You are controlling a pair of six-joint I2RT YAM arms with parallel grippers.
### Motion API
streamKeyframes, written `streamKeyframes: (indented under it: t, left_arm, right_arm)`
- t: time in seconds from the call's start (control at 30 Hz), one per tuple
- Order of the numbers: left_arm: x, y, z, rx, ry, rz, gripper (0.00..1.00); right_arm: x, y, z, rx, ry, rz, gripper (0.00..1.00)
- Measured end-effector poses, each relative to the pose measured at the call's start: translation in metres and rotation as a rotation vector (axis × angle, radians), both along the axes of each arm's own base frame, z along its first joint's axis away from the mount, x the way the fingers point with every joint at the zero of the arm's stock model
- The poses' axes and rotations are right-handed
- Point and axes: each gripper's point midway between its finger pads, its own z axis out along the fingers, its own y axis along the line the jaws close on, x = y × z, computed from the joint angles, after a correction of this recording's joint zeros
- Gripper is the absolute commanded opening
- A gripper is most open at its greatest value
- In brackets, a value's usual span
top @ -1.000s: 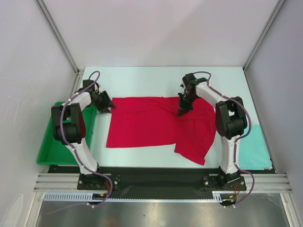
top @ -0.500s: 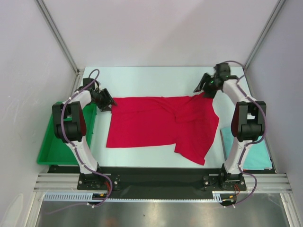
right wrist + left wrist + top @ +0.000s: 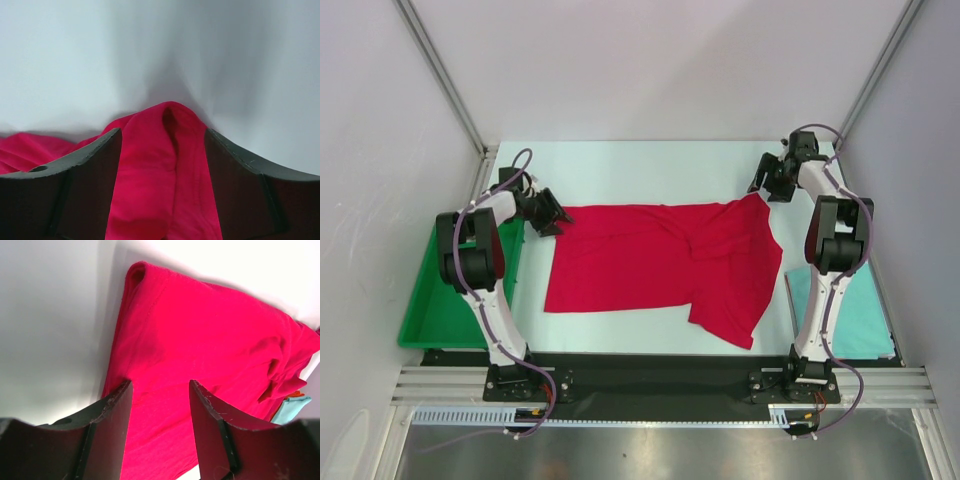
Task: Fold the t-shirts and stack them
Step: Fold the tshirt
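Nearest the arm bases, the folded teal shirt (image 3: 855, 315) lay at the right edge of the table (image 3: 640, 165), and the green tray (image 3: 425, 315) sat off its left. The red shirt (image 3: 630, 265) lay spread mid-table, its right side rumpled. At its far corners the left gripper (image 3: 552, 216) and right gripper (image 3: 764, 187) stood unclenched, straddling cloth. This looked like flattening before the fold; next, pinch both corners. Bare table beyond gave room.
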Motion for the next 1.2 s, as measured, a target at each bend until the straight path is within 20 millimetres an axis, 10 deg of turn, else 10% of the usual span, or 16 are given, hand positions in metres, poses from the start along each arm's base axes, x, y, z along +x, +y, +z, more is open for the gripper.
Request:
streamKeyframes:
  t: [0.57, 1.0, 1.2]
  left_arm:
    - [0.005, -0.006, -0.003, -0.050, 0.012, -0.008, 0.55]
    - [0.009, -0.009, -0.004, -0.101, 0.036, 0.013, 0.56]
    - [0.013, -0.010, -0.004, -0.115, 0.044, 0.018, 0.56]
  right_arm:
    - [0.001, 0.000, -0.024, 0.047, 0.020, 0.086, 0.61]
    - [0.004, -0.005, -0.035, 0.046, 0.042, 0.070, 0.00]
    - [0.006, -0.028, -0.037, 0.043, 0.048, -0.058, 0.00]
